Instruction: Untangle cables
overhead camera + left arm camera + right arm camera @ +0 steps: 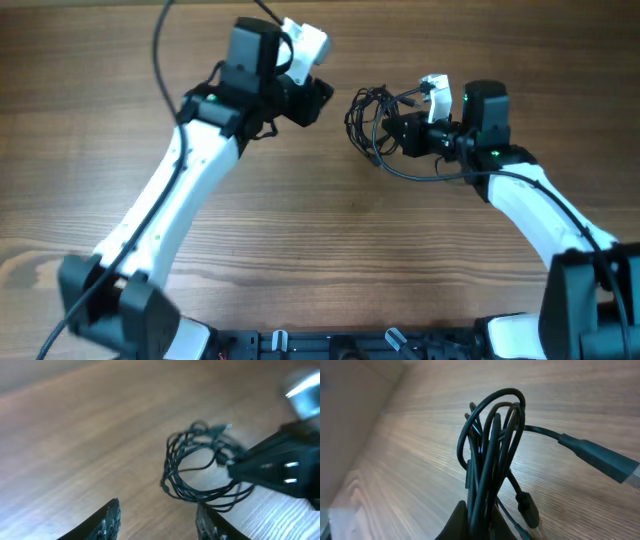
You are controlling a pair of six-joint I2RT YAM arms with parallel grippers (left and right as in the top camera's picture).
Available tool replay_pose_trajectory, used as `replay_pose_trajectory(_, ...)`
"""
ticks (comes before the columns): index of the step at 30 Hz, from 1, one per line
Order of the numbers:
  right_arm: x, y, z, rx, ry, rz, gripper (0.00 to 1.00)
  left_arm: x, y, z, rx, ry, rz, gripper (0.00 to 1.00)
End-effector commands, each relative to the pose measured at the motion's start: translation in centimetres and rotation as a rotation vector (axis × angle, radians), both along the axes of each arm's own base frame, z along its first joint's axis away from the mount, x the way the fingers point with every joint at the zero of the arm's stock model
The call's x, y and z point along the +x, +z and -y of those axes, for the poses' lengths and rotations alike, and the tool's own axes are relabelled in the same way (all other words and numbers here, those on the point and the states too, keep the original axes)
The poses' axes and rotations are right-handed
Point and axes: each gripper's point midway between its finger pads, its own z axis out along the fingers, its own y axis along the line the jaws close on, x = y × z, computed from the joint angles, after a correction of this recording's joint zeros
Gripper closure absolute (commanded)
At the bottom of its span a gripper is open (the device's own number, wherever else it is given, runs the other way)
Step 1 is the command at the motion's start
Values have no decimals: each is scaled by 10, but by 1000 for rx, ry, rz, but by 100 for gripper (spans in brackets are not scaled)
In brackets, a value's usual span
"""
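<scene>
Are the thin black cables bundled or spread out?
Bundled: the thin black cables form one coiled loop pinched in the right gripper; the open left gripper hangs apart.

The cables (366,122) sit right of the left end effector (318,100).

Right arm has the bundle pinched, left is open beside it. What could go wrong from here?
The right gripper clamps many strands of the cables at once; pulling may tighten the tangle rather than free a cord.
The left gripper, open, faces loops close to the right gripper; reaching in risks a collision.
The large plug juts sideways and may snag.
</scene>
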Motion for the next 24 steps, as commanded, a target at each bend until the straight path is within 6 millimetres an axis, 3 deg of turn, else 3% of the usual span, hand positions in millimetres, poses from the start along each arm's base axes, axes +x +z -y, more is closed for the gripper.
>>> replay_pose_trajectory(1,-10,49,-9,53,64,121,96,4,-25,12,-14,-67,-61,51)
replay_pose_trajectory(3,-13,65,-8,66,59,152,95,3,-42,17,-15,-96,-99,56)
replay_pose_trajectory(5,-16,74,-8,69,59,174,96,-3,-47,27,-43,-174,-115,61)
replay_pose_trajectory(8,-19,80,-8,83,51,171,96,-3,-49,31,-62,-196,-119,60)
replay_pose_trajectory(13,-22,82,-11,99,73,167,96,-17,-34,50,-156,-346,-90,60)
replay_pose_trajectory(19,-28,86,-16,139,104,148,96,-8,-27,54,-167,-354,-31,64)
replay_pose_trajectory(24,-33,92,-21,180,140,138,96,2,-25,56,-173,-354,13,60)
